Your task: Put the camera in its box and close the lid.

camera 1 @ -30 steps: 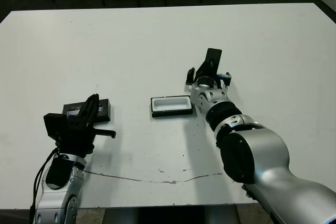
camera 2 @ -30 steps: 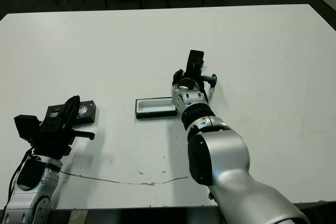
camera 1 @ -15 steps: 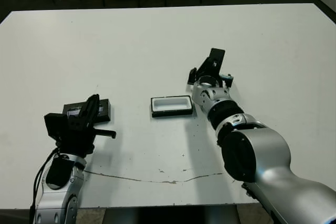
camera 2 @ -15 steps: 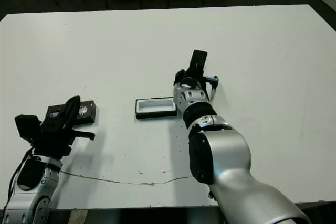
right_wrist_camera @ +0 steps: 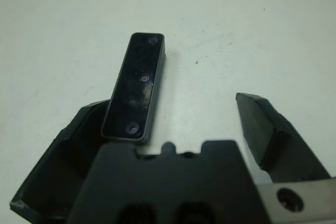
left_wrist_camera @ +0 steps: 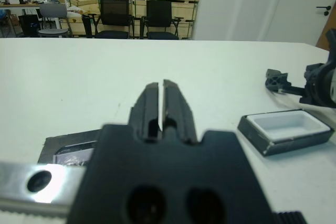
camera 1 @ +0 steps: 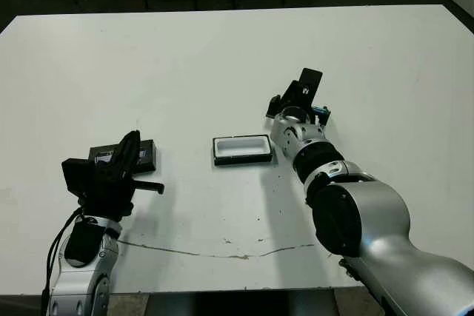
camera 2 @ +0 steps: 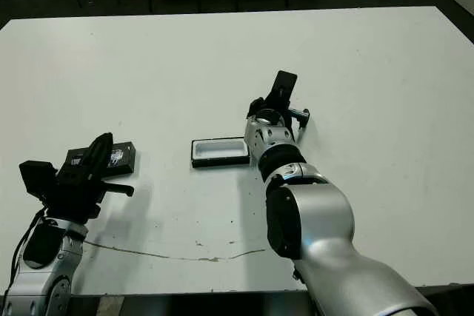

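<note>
On the counter (camera 1: 222, 57), near the middle, the box (camera 1: 242, 160) was seen lying open, with its white inside showing and nothing in it. Just beside the box, on its right, the right hand (right_wrist_camera: 170, 103) was found with its two fingers spread wide. The camera (right_wrist_camera: 134, 85) was seen at one of those fingers, with its near end resting against it. It was not squeezed, because the other finger was well apart from it. Whether its far end was lifted off the counter could not be told.

The camera looked small, thin and hard, so it was judged to be light and stiff. Its shiny face was judged to be slippery and easy to scratch. It would best be held by its two long thin sides, near the middle, and not by the shiny face.

Far to the left, the lid (camera 1: 148, 155) was seen lying flat. The left hand (left_wrist_camera: 161, 85) was seen over it with its fingers almost together, and nothing was held in it.
</note>
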{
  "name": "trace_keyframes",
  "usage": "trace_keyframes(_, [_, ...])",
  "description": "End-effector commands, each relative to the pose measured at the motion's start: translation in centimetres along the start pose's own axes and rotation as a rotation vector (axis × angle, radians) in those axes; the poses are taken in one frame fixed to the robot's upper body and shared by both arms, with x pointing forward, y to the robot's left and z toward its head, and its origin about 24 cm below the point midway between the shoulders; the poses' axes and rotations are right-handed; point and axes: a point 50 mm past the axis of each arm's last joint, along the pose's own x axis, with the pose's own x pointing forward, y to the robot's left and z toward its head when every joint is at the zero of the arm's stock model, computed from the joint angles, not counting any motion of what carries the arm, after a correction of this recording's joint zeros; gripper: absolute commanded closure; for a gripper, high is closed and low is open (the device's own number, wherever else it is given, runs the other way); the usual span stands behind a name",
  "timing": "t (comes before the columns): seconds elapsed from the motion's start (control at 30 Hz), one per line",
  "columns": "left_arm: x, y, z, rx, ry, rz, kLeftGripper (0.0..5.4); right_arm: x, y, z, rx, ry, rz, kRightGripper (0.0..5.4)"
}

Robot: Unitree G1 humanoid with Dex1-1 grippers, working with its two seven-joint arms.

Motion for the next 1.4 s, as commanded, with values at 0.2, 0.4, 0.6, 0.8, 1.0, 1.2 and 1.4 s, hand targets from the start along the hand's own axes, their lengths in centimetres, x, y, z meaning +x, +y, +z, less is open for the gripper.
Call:
trace_keyframes(0.2, [-0.3, 0.1, -0.6, -0.001, 0.041, 0.004, 5.40, 0.4, -0.9, -1.6, 0.056, 0.110, -0.014, 0.28])
trace_keyframes(0.4, [-0.4, 0.2, -0.6, -0.004, 0.039, 0.003, 5.40, 1.0, -2.1, -2.8, -0.153, 0.029, 0.000, 1.26])
trace_keyframes(0.6, [-0.5, 0.2, -0.6, 0.014, 0.036, -0.004, 5.40, 1.4, -3.2, -4.4, -0.283, -0.005, 0.040, 2.37])
trace_keyframes(0.8, [-0.5, 0.1, -0.6, 0.001, 0.035, -0.003, 5.40, 1.6, -3.7, -5.1, -0.334, 0.032, 0.027, 3.26])
trace_keyframes(1.0, [-0.5, 0.0, -0.5, 0.010, 0.045, 0.002, 5.40, 1.7, -3.9, -5.0, -0.286, 0.079, 0.042, 3.60])
trace_keyframes(1.2, [-0.6, 0.1, -0.5, 0.012, 0.045, 0.003, 5.40, 1.9, -4.3, -5.2, -0.197, 0.138, 0.069, 3.06])
trace_keyframes(1.4, [-0.6, 0.1, -0.5, 0.016, 0.045, 0.000, 5.40, 2.2, -5.2, -5.2, -0.140, 0.193, 0.105, 3.82])
